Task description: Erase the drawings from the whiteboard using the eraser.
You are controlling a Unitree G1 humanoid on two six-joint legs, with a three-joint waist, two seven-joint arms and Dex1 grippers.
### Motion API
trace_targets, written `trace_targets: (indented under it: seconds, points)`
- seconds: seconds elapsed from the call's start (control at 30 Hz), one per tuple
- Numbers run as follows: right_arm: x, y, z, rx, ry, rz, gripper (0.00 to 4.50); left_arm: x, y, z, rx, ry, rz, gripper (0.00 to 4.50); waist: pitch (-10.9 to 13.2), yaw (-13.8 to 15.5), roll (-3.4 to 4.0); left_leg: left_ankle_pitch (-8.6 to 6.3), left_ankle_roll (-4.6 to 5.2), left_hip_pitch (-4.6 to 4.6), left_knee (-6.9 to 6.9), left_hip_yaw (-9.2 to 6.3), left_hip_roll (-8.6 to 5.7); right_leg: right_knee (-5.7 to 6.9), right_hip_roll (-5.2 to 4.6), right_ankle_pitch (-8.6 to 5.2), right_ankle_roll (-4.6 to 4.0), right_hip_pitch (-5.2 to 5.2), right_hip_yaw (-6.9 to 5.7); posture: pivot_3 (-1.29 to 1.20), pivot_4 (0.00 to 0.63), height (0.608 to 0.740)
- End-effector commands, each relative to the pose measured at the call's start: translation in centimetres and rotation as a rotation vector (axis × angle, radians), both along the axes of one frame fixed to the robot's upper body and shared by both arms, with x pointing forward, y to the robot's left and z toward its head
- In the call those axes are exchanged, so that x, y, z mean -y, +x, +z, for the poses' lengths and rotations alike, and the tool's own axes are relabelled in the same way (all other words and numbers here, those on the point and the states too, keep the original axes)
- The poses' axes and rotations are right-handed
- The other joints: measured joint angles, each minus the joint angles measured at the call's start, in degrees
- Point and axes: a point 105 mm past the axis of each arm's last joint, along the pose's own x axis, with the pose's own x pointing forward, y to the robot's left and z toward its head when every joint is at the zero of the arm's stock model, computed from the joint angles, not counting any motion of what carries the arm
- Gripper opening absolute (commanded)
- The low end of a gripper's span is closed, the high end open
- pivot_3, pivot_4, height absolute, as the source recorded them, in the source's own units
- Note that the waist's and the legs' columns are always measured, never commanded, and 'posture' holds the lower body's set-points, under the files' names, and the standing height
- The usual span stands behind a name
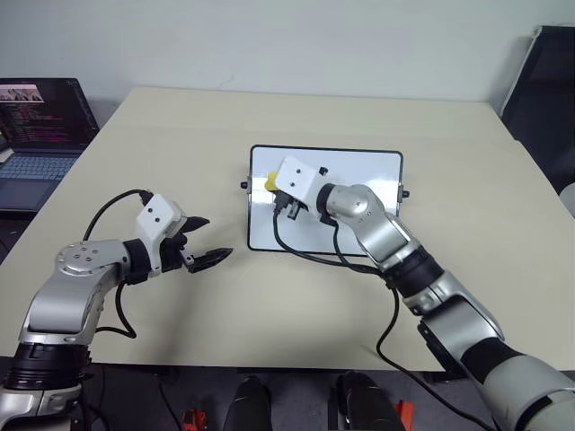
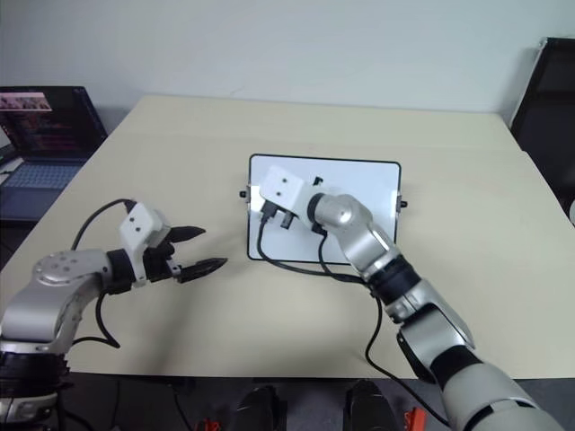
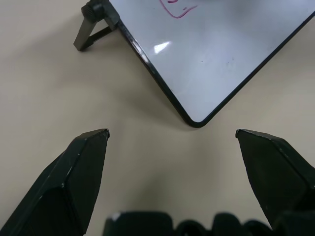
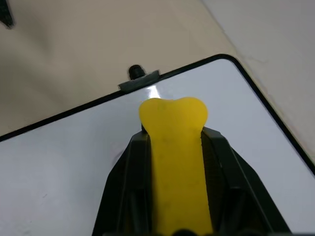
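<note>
Two grippers: the right (image 4: 174,147), clamped on the yellow eraser (image 4: 174,162), hangs over the whiteboard's (image 1: 359,166) left part; the left (image 1: 205,241), fingers apart, waits above the table (image 1: 269,117) left of the board. Wiping is about to begin: next, press down onto the drawings (image 3: 177,7), seen from the left wrist.
</note>
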Motion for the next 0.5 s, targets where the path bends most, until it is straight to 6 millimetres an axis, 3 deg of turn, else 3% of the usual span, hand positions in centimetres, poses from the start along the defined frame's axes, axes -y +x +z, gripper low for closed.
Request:
trace_targets:
  seconds: [0.03, 0.17, 0.4, 0.5]
  points:
    - [0.3, -0.2, -1.4, -0.007, -0.096, 0.035, 1.00, 0.5, -0.2, 1.4, 0.058, 0.010, -0.025, 4.50, 0.0, 0.1, 0.01, 0.00, 0.00, -0.01, 0.00, 0.00, 0.00, 0.00, 0.00, 0.00, 0.00, 0.01, 0.00, 0.00, 0.150, 0.740]
    - [0.3, -1.9, -3.1, -0.052, -0.222, 0.137, 1.00, 0.6, -0.2, 1.4, 0.057, 0.012, -0.030, 4.50, 0.0, 0.0, 0.02, 0.00, 0.00, 0.00, 0.00, -0.02, 0.00, 0.06, 0.02, -0.02, 0.04, 0.00, 0.00, 0.00, 0.150, 0.740]
    - [1.0, 1.0, 1.2, 0.202, -0.161, -0.021, 1.00, 1.5, -0.6, 1.7, 0.047, 0.010, -0.100, 4.50, 0.0, -0.1, 0.02, 0.08, -0.06, 0.13, 0.12, -0.02, 0.00, 0.52, 0.03, -0.21, 0.09, -0.06, 0.03, 0.00, 0.150, 0.740]
    - [0.8, 0.4, -0.3, 0.143, -0.207, 0.027, 1.00, 1.8, -0.7, 1.7, 0.041, 0.003, -0.121, 4.50, 0.0, 0.0, 0.00, 0.17, -0.11, 0.15, 0.12, -0.03, -0.01, 0.59, 0.03, -0.29, -0.05, -0.05, 0.04, 0.00, 0.150, 0.740]
